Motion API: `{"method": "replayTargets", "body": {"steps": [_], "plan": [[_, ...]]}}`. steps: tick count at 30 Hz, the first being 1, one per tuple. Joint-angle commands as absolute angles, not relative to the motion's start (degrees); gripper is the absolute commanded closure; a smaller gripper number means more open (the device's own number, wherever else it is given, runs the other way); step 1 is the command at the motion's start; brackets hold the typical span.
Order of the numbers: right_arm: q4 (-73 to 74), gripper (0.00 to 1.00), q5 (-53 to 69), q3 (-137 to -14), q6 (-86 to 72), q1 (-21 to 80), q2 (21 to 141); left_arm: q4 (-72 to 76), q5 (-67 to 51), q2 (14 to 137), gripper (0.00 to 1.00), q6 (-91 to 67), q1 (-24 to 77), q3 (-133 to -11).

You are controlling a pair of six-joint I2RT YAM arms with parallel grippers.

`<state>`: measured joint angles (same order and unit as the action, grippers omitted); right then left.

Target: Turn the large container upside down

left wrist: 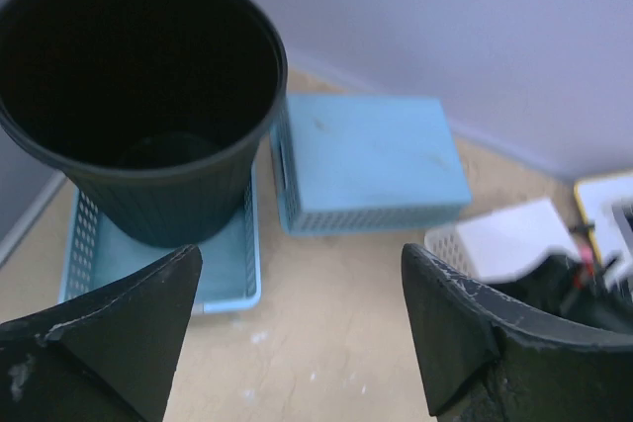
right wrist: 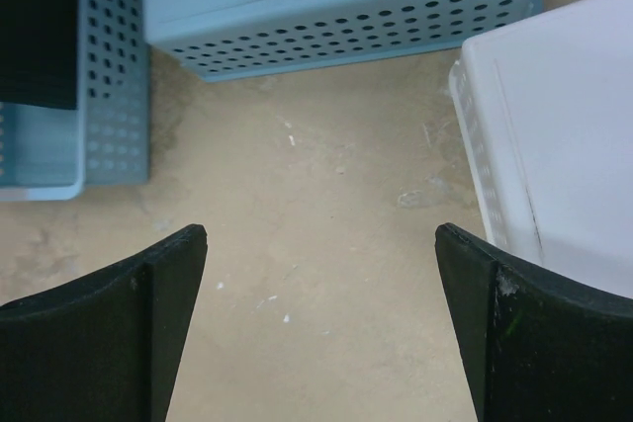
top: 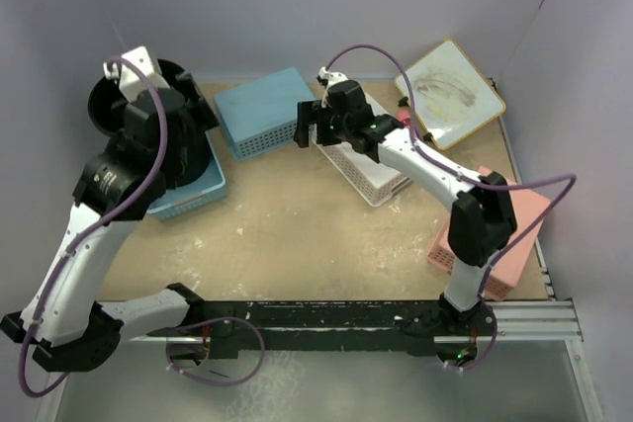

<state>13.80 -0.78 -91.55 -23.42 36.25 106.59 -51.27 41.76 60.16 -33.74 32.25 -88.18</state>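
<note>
**Item: large container (left wrist: 138,86).** Tall black round bin, upright with its mouth facing up. It stands at about 10 o'clock on the surface (top: 316,234), apparently inside the open blue basket (left wrist: 232,274).

**Left gripper (left wrist: 297,333).** Jaws well apart, holding nothing. It hangs short of the bin, which lies toward 11 o'clock in its wrist view.

**Right gripper (right wrist: 321,323).** Jaws spread fully, empty. It is over bare surface, between the upturned blue basket (right wrist: 336,7) and the white basket (right wrist: 564,145).

**Handling note (judgement).** The step is the approach.
- Take one wall at the rim, one finger inside and one outside, and seat deep enough that the glossy plastic cannot slip.
- Lift the bin clear of the basket wall before rolling it over.
- Set it down mouth-first on open surface toward 6 o'clock.

**Not made out.**
- From above, the left arm (top: 89,234) covers most of the bin.
- The bin's base and its contact with the basket floor are unseen.
- The wrist view is soft at its right edge.
</note>
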Motion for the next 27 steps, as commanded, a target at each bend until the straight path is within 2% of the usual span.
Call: {"method": "replayTargets", "body": {"steps": [1,4,8,13,19,24,27], "plan": [[7.05,0.00,1.07,-86.72,-26.11,36.30,97.54,-57.52,53.22,69.01,0.14,-26.14,31.90,-99.54],[6.36,0.00,0.93,-85.28,-26.10,36.30,94.73,-56.44,53.80,74.44,0.06,-22.60,30.95,-104.38],[8.05,0.00,1.38,-84.87,-26.14,36.30,94.07,-51.72,50.71,79.96,0.06,-18.80,27.14,-107.25],[9.13,0.00,2.74,-83.33,-26.01,36.30,92.93,-48.68,36.90,84.88,0.06,-14.30,16.05,-108.17],[9.00,0.00,3.21,-82.36,-25.79,36.30,92.56,-45.82,22.07,90.37,0.07,-13.21,7.64,-107.68],[11.27,0.00,1.67,-82.29,-24.06,36.30,92.25,-45.48,17.19,94.36,0.09,-12.74,7.14,-107.18],[11.41,0.00,1.67,-82.30,-23.82,36.27,92.43,-45.14,16.01,95.88,0.18,-13.36,7.05,-106.51]]}}
